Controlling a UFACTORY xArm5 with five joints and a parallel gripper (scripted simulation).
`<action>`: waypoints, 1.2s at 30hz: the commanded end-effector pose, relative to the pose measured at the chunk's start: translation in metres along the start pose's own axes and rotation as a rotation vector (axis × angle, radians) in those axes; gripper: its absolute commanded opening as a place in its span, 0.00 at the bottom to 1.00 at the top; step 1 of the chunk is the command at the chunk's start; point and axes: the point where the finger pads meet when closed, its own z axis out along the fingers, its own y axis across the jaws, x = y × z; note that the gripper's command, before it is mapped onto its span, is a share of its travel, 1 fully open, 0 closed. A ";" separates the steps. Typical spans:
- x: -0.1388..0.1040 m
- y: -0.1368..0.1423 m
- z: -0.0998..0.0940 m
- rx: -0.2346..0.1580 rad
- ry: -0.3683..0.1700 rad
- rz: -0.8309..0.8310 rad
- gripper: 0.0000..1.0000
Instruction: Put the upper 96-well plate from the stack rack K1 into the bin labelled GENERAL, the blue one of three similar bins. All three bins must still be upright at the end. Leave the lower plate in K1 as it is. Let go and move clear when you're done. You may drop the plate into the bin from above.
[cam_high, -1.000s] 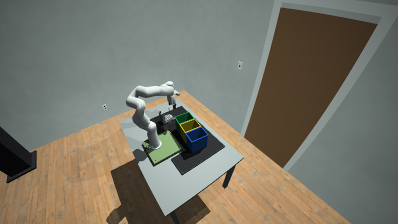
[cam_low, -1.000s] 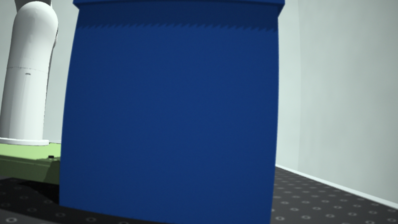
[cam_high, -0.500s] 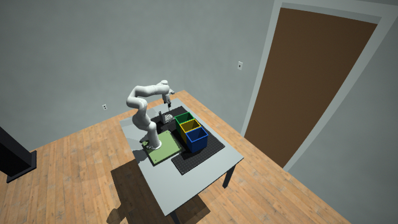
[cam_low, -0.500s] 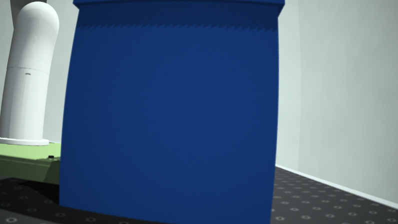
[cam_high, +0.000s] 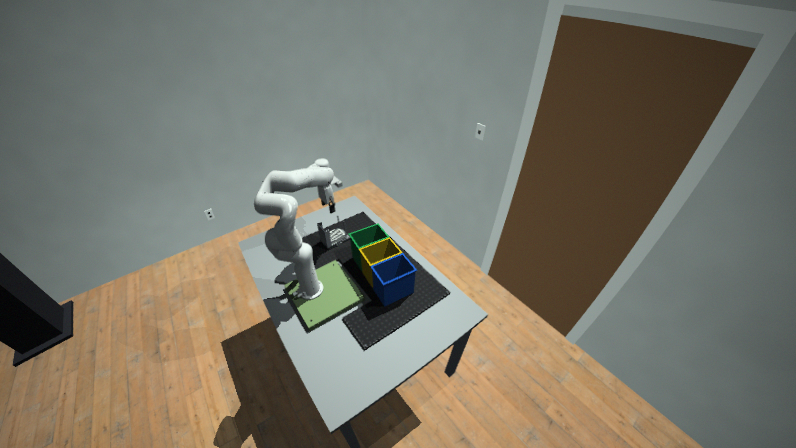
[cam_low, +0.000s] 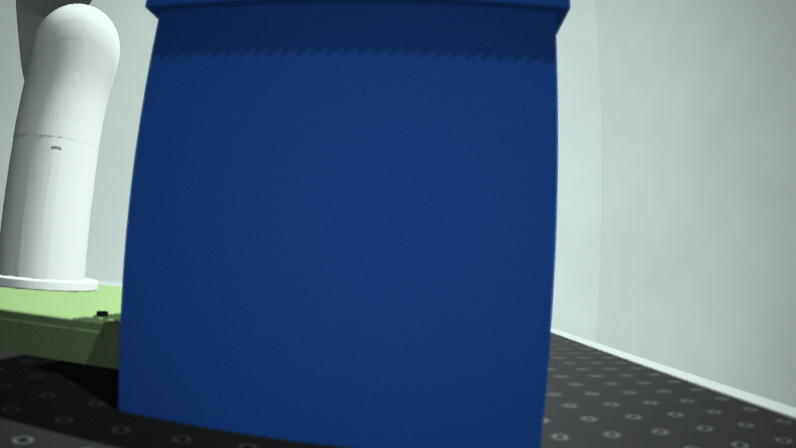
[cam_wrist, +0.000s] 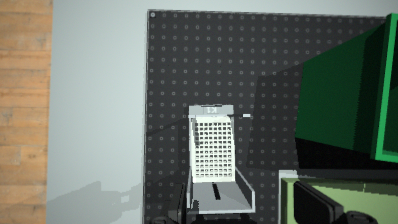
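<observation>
The stack rack K1 (cam_high: 332, 234) (cam_wrist: 247, 194) stands on the black perforated mat (cam_high: 409, 300) (cam_wrist: 200, 55), beside the green bin. In the wrist view its upper 96-well plate (cam_wrist: 214, 150) is a white grid of wells, seen from above. The lower plate is hidden under it. My gripper (cam_high: 330, 209) is open and empty. It hangs well above the rack. The blue bin (cam_high: 393, 278) (cam_low: 334, 222) stands upright at the near end of the row of three bins and fills the exterior view.
The green bin (cam_high: 367, 236) (cam_wrist: 340, 100) and the yellow bin (cam_high: 380, 251) stand upright between the rack and the blue bin. The arm's base stands on a light green plate (cam_high: 334, 303) (cam_low: 50, 306). The grey table's (cam_high: 356, 367) edges are close to the mat.
</observation>
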 end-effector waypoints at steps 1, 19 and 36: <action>0.001 -0.001 -0.001 0.003 0.003 0.000 1.00; 0.000 -0.001 0.019 0.003 0.003 0.000 1.00; 0.000 -0.001 0.044 0.003 0.003 0.000 1.00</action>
